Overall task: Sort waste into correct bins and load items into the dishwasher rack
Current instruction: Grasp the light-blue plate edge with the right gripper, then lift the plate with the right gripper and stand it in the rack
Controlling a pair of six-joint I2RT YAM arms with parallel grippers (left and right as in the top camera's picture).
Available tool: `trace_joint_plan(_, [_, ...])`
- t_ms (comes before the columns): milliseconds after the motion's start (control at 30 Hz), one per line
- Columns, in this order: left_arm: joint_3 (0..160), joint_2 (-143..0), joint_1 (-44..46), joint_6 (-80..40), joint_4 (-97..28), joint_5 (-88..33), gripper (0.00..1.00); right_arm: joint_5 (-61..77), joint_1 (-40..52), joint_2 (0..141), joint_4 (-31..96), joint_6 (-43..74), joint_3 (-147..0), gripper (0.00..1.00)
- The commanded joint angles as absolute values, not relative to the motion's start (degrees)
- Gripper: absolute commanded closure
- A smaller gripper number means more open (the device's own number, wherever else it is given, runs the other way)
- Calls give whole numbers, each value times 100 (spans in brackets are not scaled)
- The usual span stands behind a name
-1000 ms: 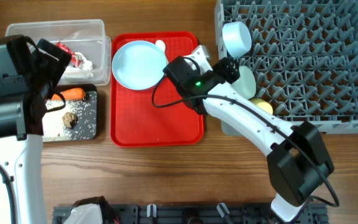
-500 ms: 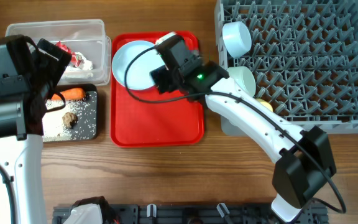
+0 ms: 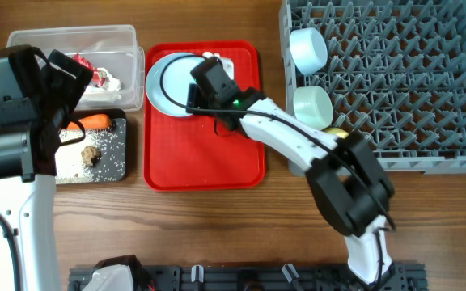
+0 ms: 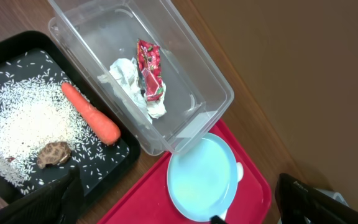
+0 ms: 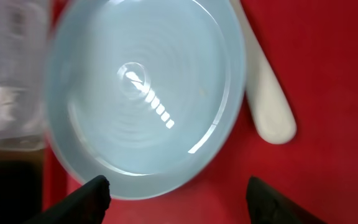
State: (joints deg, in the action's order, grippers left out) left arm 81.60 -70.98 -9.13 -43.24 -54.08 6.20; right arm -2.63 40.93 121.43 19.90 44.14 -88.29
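Overhead: my right gripper (image 3: pixel 205 74) hovers over the pale blue plate (image 3: pixel 164 81), upper left of the red tray (image 3: pixel 209 158). A pale blue bowl (image 3: pixel 308 48) and a light green bowl (image 3: pixel 312 103) sit in the grey rack (image 3: pixel 411 97), upper right.

Left wrist: the left gripper (image 4: pixel 178 180) is spread wide and empty. The clear tub (image 4: pixel 222 93) at top centre holds the wrapper (image 4: pixel 149 68) and tissue (image 4: pixel 129 78). The black tray (image 4: pixel 126 146) at left holds the carrot (image 4: pixel 91 113), rice (image 4: pixel 23 118) and brown lump (image 4: pixel 53 154).

Right wrist: fingers (image 5: pixel 89 196) are spread along the bottom edge, gripping nothing. The plate fills the upper left, with the white spoon (image 5: pixel 266 93) just beside its right rim.
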Motion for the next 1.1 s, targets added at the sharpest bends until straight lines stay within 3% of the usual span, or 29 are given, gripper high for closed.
trace_joint_plan(0, [8165, -7120, -950, -4394, -5411, 718, 0, -233, 3896, 12422, 2018, 4974, -8794, 34])
trace_joint_plan(400, [8165, -7120, -950, -4394, -5411, 718, 0, -217, 3857, 12919, 1455, 5568, -8794, 59])
trace_joint_plan(633, [8165, -7120, -950, -4394, -5411, 718, 0, -213, 3854, 12993, 1380, 5551, -8794, 95])
trace_joint_plan(900, [8165, -7120, -950, -4394, -5413, 716, 0, 423, 3531, 12855, 1826, 5450, -8892, 96])
trace_joint_plan(1067, [8165, -7120, -950, -4397, -5413, 716, 0, 657, 3151, 12232, 2246, 3929, -8993, 96])
